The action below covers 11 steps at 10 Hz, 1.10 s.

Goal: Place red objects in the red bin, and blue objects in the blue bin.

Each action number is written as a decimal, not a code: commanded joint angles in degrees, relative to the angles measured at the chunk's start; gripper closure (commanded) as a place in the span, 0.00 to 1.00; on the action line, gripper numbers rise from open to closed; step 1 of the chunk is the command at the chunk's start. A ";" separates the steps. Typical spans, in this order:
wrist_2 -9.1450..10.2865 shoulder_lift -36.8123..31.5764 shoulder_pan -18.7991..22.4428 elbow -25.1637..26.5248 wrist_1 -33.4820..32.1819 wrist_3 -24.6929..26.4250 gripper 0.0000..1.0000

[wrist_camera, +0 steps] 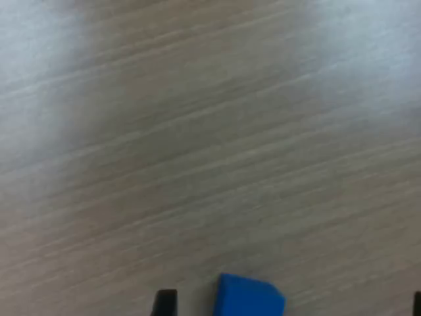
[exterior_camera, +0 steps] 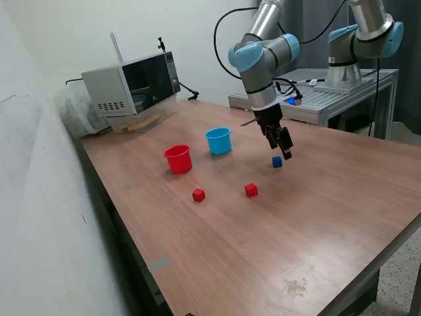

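In the exterior view the gripper [exterior_camera: 284,150] hung low over the table [exterior_camera: 316,217], its tips just above and at about one o'clock from a blue cube [exterior_camera: 277,161], near it but not seen touching. Only this one blue cube showed. The blue cup [exterior_camera: 218,141] stood at about ten o'clock from that cube, well apart, with the red cup [exterior_camera: 178,158] beyond it toward nine o'clock. Two red cubes lay nearer the camera, one [exterior_camera: 250,190] at about seven o'clock from the blue cube and the other [exterior_camera: 198,195] farther off toward eight o'clock. From this view I could not tell how wide the jaws stood. In the wrist view the picture was blurred, yet the blue cube [wrist_camera: 250,295] showed at the six o'clock edge, with one dark fingertip [wrist_camera: 164,301] just beside it and a sliver of another at the far corner; the cube sat between them, much closer to the first. The jaws were therefore parted and held nothing. The cube had no long axis to speak of. I judged the coming move to turn on that offset: the claw needed to centre over the cube before descending to grasp it.
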 commanded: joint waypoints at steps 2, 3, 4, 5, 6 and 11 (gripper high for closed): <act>-0.93 1.00 -0.57 -0.03 -0.53 0.08 0.00; -1.19 1.09 -0.66 -0.03 -0.62 0.08 0.00; -1.28 1.27 -0.66 -0.03 -0.62 0.08 0.00; -1.29 1.53 -0.66 -0.11 -0.62 -0.01 0.00; -1.29 1.71 -0.66 -0.12 -0.62 -0.01 0.00; -1.46 2.76 -0.66 -0.99 -0.62 -0.54 1.00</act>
